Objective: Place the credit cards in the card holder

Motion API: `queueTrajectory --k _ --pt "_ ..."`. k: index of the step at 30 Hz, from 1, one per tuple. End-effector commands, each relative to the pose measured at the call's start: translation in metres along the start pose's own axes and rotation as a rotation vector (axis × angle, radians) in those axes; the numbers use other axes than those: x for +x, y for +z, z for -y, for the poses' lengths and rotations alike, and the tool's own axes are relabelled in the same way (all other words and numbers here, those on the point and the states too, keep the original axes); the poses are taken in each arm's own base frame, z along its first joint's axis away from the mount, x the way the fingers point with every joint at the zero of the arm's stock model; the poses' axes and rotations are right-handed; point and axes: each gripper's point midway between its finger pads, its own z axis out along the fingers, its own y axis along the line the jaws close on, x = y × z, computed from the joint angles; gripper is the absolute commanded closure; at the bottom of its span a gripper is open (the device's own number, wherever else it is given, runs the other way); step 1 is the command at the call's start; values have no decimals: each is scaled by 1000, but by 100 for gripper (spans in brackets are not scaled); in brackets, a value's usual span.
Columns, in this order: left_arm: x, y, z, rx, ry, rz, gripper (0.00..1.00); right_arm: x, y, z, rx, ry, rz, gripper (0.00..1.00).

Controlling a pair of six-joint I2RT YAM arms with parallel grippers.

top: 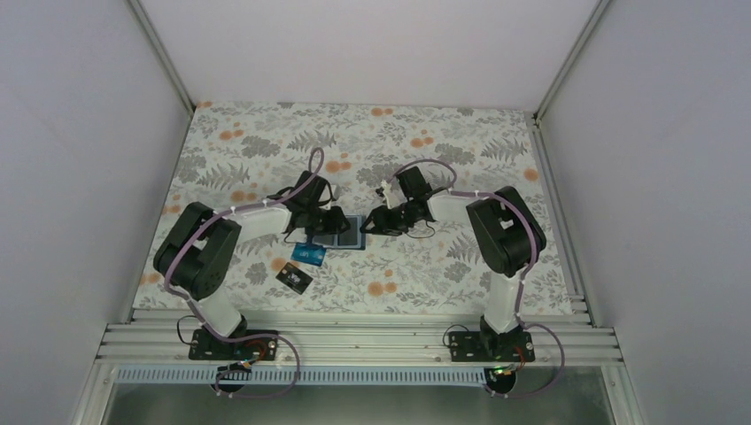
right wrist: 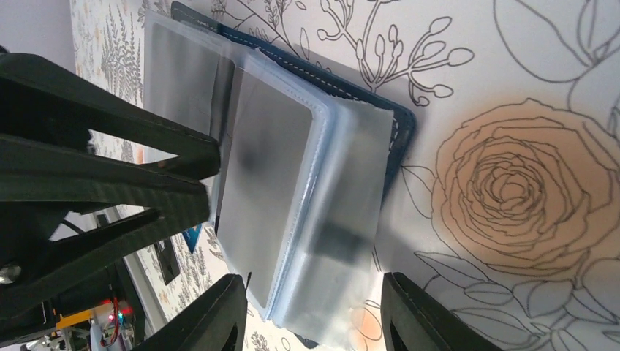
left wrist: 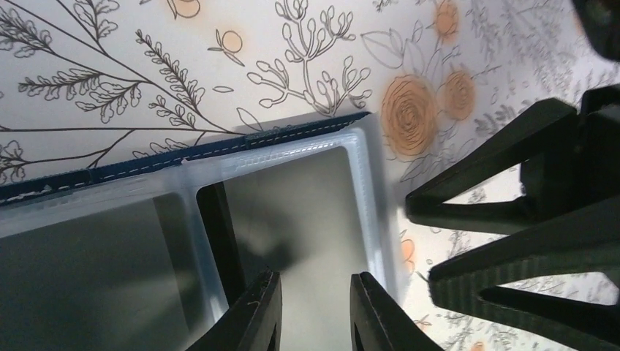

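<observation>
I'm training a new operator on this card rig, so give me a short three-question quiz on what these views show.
1. True or false: the card holder lies folded shut.
2. What colour is the loose card nearest it? A teal, B black, C red.
3. Fill in: the left arm's fingers and the right arm's fingers both hang over the ___.
Key: 1 false, it lies open; 2 A, the teal card; 3 card holder.
</observation>
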Motion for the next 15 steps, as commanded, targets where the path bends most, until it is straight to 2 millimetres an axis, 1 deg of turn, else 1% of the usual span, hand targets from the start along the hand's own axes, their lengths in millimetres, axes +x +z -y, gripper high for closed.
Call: queueTrajectory --k 1,7,10,15 --pt "-1 10 -3 -13 25 -3 75 2 8 7 -11 10 -11 51" --pt "11 19 -15 -47 4 -37 81 3 11 1 -70 14 -29 51" --pt "17 22 -20 -54 -9 -49 83 3 10 -7 -113 11 -37 51" --pt "24 23 -25 -56 -30 -55 84 -1 4 -24 -172 -6 -36 54"
